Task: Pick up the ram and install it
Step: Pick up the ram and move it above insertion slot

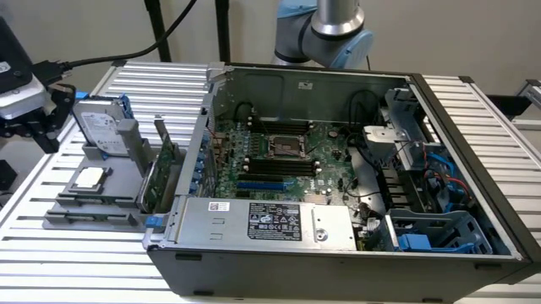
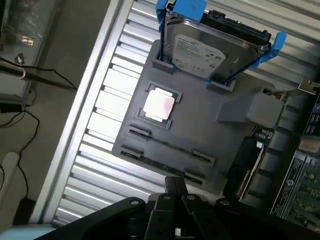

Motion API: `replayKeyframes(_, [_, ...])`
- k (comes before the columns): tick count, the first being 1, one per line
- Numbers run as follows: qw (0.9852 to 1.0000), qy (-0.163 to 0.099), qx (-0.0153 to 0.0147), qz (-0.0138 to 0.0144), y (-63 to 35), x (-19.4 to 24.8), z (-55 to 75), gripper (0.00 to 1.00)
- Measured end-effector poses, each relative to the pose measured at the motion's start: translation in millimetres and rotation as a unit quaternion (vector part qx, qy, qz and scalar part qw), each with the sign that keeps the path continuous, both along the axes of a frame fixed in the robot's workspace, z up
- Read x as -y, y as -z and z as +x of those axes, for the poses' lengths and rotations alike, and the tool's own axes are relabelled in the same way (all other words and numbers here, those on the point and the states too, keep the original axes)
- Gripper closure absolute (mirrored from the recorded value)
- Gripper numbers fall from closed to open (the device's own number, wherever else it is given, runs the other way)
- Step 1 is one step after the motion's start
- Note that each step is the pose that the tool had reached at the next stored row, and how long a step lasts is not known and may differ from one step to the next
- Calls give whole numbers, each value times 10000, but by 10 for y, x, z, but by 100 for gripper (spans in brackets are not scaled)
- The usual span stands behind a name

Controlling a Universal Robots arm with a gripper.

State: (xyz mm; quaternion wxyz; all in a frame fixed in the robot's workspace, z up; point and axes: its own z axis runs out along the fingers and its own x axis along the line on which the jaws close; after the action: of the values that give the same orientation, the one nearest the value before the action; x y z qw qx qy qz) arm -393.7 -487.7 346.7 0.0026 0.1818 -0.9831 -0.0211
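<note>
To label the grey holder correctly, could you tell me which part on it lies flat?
The square silver processor chip lies flat; the hard drive and the green expansion card stand on edge.

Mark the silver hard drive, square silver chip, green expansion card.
Silver hard drive (image 2: 195, 50): wrist view, white label.
Square silver chip (image 2: 159, 105): wrist view, top face.
Green expansion card (image 1: 162, 174): exterior view, board face.

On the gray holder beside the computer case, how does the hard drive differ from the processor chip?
The hard drive stands on edge in a blue frame; the processor chip lies flat. The hard drive is much larger than the processor chip. The hard drive carries a printed label; the processor chip's top looks plain. Both rest on the gray holder.
</note>
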Motion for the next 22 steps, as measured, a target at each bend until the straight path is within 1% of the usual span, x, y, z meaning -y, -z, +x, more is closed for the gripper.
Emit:
replayKeyframes(3, [9996,-272,0,0,5,0,0,100])
replayKeyframes(6, [9985,-544,-1,-1,13,0,0,100])
replayKeyframes(9, [9967,-817,0,0,26,0,0,100])
replayKeyframes(11, [9950,-1001,0,0,35,0,0,100])
replayKeyframes(14, [9919,-1272,0,0,49,0,0,100])
replayKeyframes(17, [9880,-1542,0,0,63,0,0,100])
replayKeyframes(20, [9835,-1807,0,0,78,0,0,100])
replayKeyframes(22, [9801,-1987,0,0,88,0,0,100])
